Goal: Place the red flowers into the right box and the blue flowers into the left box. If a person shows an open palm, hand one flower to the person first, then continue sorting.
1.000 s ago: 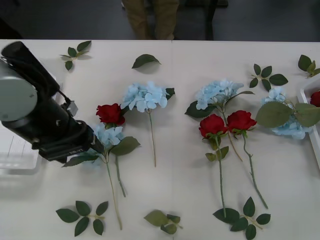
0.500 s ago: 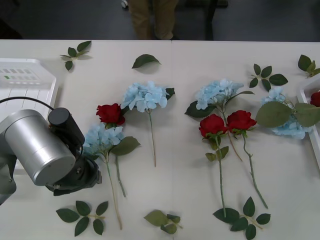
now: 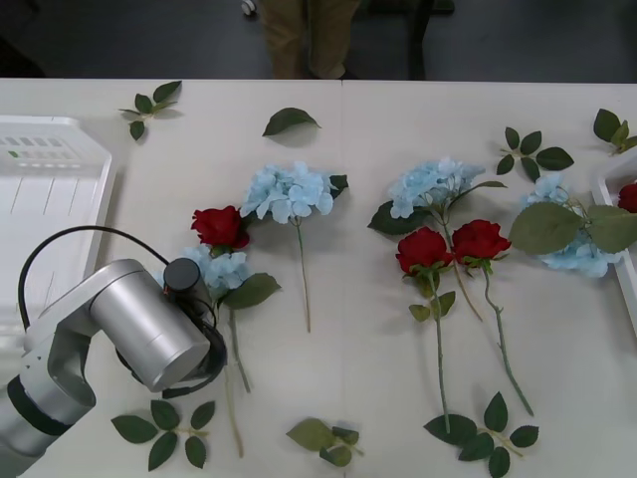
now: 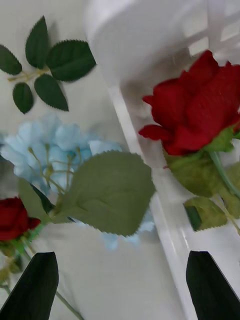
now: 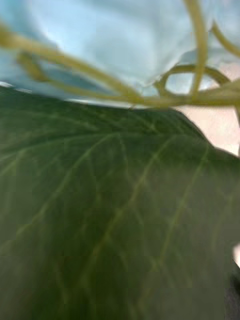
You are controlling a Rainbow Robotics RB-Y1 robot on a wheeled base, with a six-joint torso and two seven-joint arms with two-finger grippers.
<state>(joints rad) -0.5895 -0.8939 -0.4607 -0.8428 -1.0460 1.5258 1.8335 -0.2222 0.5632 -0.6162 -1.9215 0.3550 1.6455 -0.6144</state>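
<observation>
A white worktop [image 3: 348, 378] fills the front view, with a dark floor beyond its far edge and a person's tan trousers [image 3: 304, 35] standing there.

At the far left lies the left box [image 3: 50, 199], a shallow white slotted tray. Just in front of it the left arm [image 3: 119, 339] reaches across the worktop, its silver wrist covering the lower part of a blue flower [image 3: 221, 267]. The left pincer is hidden under that wrist, so I cannot tell whether it is open or closed; its wrist view is pressed close against a broad green leaf [image 5: 110, 210] with pale blue petals [image 5: 115, 40] and thin stems beyond it. A red flower [image 3: 220, 226] lies touching that blue cluster on its far side. Next comes another blue flower [image 3: 289, 192] with its stem pointing toward the robot.

Right of centre a third blue flower [image 3: 430, 183] lies above two red flowers [image 3: 450, 244] side by side, their stems running toward the near edge. Loose leaf sprigs [image 3: 164, 428] are scattered around the worktop.

At the far right a fourth blue flower [image 3: 569, 239] with big leaves rests against the rim of the right box [image 3: 627, 279]. The right pincer [image 4: 120, 285] hovers over that rim, its black fingers spread wide apart and empty. Inside the right box lies a red rose [image 4: 195, 110].
</observation>
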